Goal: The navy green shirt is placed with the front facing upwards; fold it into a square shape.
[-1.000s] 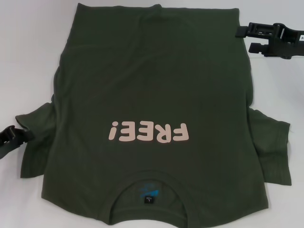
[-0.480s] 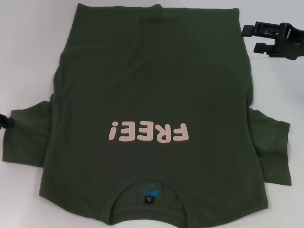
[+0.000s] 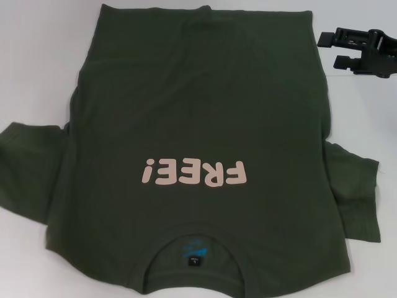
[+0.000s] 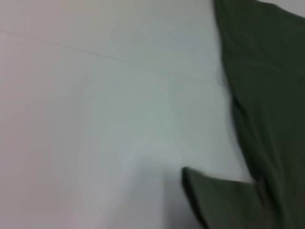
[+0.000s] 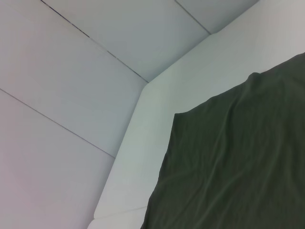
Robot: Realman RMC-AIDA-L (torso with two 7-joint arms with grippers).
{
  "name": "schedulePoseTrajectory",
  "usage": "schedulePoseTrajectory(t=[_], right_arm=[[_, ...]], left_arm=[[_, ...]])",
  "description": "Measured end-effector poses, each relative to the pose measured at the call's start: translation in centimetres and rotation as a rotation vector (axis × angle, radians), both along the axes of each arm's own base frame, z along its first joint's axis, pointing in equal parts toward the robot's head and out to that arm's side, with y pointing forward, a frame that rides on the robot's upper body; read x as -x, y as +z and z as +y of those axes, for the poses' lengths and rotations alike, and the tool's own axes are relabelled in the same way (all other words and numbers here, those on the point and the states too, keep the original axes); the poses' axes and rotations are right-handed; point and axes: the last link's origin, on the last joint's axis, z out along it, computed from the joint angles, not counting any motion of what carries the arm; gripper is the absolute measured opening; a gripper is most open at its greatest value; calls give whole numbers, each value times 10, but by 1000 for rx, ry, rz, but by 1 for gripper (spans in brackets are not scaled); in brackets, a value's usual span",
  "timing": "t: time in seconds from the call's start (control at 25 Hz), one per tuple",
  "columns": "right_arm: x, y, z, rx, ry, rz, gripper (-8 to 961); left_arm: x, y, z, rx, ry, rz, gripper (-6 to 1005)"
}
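Beside the hem's far right corner, the right gripper [image 3: 330, 51] hovers open, the shirt [image 3: 198, 124] lying collar-near, lengthwise.

Item: the navy green shirt [image 3: 198, 112], dark olive, short-sleeved
Print: pale pink "FREE!" lettering [image 3: 194, 173], seen upside down
Neck label [image 3: 195, 261]: small, black
Pose: spread flat, front up, collar nearest the robot
Sleeves: both spread outward

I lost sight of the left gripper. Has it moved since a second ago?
Yes. It drew the navy green shirt's left sleeve leftward and moved out of the head view.
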Motion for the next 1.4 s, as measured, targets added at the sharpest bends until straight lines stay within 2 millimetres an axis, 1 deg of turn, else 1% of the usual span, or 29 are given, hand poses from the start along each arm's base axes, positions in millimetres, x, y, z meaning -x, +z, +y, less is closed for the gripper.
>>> schedulePoseTrajectory(t=[0.24, 0.48, 0.8, 1.08, 1.24, 1.4], right_arm=[[0, 0, 0, 2, -1, -2, 910], [0, -1, 0, 3, -2, -2, 910], [1, 1, 1, 9, -3, -5, 909], [0, 2, 1, 6, -5, -5, 909], [-1, 2, 0, 7, -6, -5, 909], [-1, 1, 0, 7, -8, -4, 909]], left_arm=[[-1, 12, 3, -4, 24, 68, 2], [-6, 11, 6, 20, 23, 96, 2], [-18, 17, 19, 36, 7, 170, 3], [-39, 15, 30, 73, -31, 208, 3], [-56, 2, 30, 167, -19, 202, 3], [-78, -12, 26, 265, 47, 137, 3]])
